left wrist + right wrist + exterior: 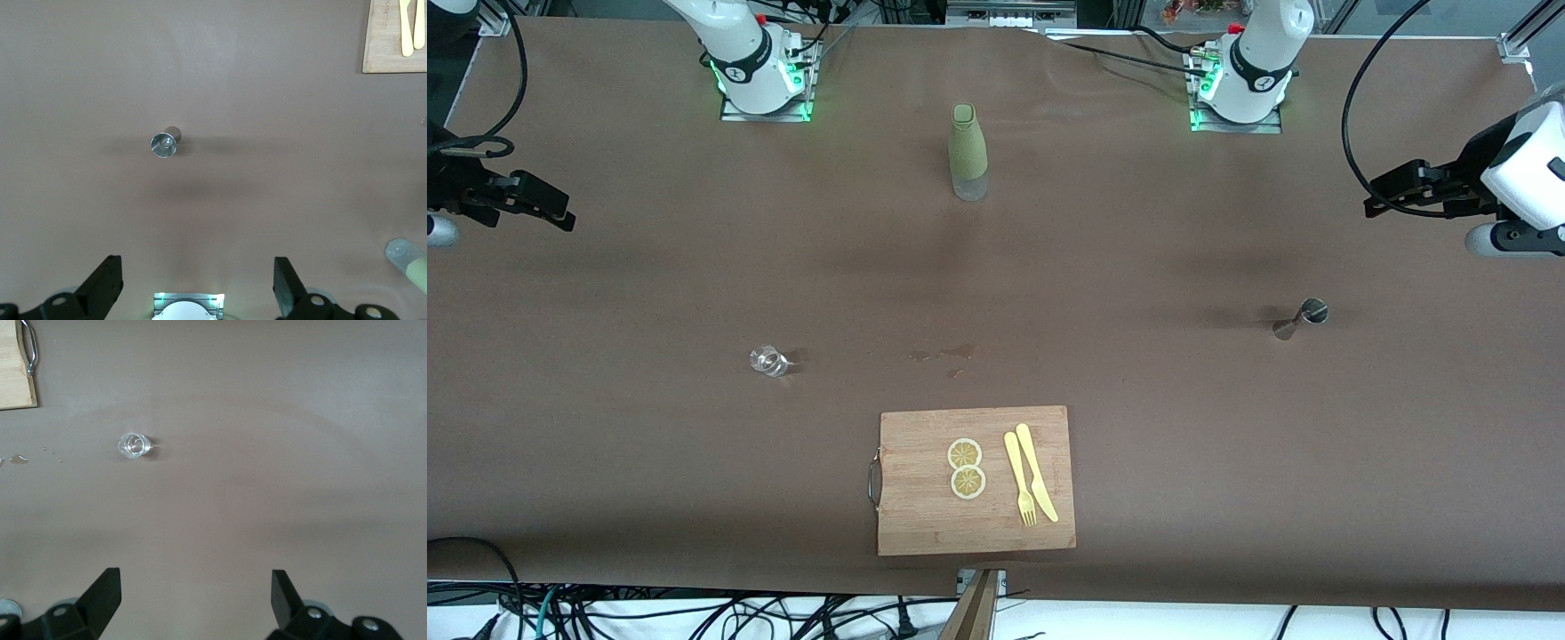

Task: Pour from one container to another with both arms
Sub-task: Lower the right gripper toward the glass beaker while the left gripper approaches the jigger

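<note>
Both arms wait high at the two ends of the brown worktop (649, 267), and neither holds anything. The left pincer (195, 287) hangs with its fingers (103, 283) spread wide over bare worktop at the left arm's end, looking down on a small steel measuring cup (1303, 316) that stands by itself. The right pincer (193, 600) is likewise spread wide over the right arm's end, above a small clear glass (767, 360); whether the glass holds any liquid is hard to make out. A few wet spots (943, 356) lie on the worktop between the glass and the wooden cutting board (925, 516). The board sits nearest the front camera and carries two lemon slices (966, 468), a yellow fork (1019, 480) and a yellow knife (1037, 471). A green-sleeved bottle (967, 151) stands upright between the two arm bases, well apart from both small vessels.
</note>
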